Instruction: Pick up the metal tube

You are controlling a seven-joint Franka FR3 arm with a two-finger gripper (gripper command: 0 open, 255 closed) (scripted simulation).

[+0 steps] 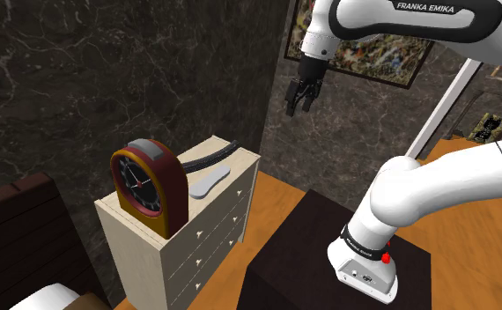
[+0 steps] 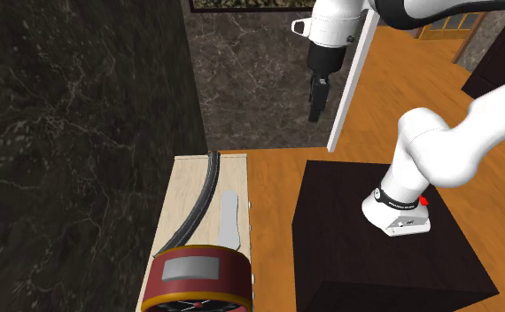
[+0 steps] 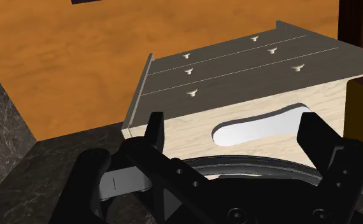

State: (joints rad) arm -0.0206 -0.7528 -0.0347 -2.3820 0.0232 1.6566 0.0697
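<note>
Holding tool (image 1: 300, 95) released, fingers apart, high and well apart from pale dresser (image 1: 214, 238). On top: dark curved tube (image 1: 207, 158) beside grey flat piece (image 1: 209, 182), 1 red clock (image 1: 148, 187).

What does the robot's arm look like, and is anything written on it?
Glossy white arm of rounded segments with dark joints. White capitals, FRANKA EMIKA, mark its upper link. The all-black two-finger gripper is angular; a small red mark sits near the foot.
</note>
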